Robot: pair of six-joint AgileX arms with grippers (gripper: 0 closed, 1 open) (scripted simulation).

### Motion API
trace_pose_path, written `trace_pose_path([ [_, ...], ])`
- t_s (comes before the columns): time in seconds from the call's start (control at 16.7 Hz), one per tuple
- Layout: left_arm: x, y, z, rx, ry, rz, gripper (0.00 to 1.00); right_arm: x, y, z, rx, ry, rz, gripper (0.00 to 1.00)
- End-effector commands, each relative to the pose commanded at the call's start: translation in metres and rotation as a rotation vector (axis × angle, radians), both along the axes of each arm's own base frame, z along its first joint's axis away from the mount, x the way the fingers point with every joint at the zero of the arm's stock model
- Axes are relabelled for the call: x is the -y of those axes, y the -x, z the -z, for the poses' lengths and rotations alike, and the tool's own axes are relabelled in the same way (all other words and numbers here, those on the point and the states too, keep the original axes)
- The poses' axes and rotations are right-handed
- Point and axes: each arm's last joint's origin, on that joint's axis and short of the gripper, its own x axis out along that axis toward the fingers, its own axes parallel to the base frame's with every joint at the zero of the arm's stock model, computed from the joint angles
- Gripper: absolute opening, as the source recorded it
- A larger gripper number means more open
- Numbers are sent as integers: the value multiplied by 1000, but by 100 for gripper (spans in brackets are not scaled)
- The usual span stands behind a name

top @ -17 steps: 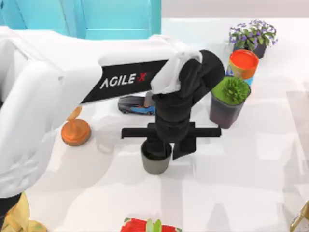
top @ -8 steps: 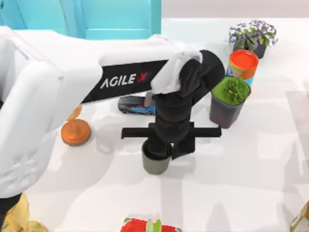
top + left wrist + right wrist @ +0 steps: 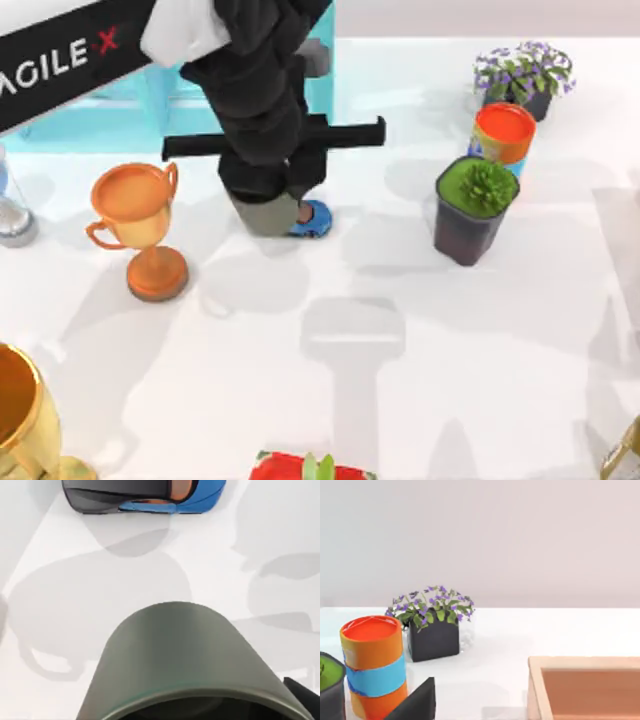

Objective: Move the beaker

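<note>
The left pincer is clamped on the beaker, holding it clear of the white surface, above the blue toy car. The lift looks done; carrying and setting down remain. Farther off stands the orange trophy.

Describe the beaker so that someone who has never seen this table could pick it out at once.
Start at the black left gripper hanging over the white table, right of the orange trophy. The beaker is the small cup held beneath it, above a blue toy car. It is plain olive-grey, round and handleless, unlike the trophy or the dark square plant pot.
</note>
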Motion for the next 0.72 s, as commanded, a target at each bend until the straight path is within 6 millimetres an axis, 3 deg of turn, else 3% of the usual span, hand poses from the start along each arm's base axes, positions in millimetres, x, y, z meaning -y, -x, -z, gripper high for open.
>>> trace_pose_path([
  [0.18, -66, -4, -42, 104, 16, 37, 0, 0, 0, 0, 0, 0, 0, 100],
  [0.3, -110, 0, -52, 124, -17, 46, 0, 0, 0, 0, 0, 0, 0, 100],
  [0.54, -182, 20, -40, 52, -100, 14, 0, 0, 0, 0, 0, 0, 0, 100],
  [0.72, -212, 33, -13, -51, -129, -28, 0, 0, 0, 0, 0, 0, 0, 100],
])
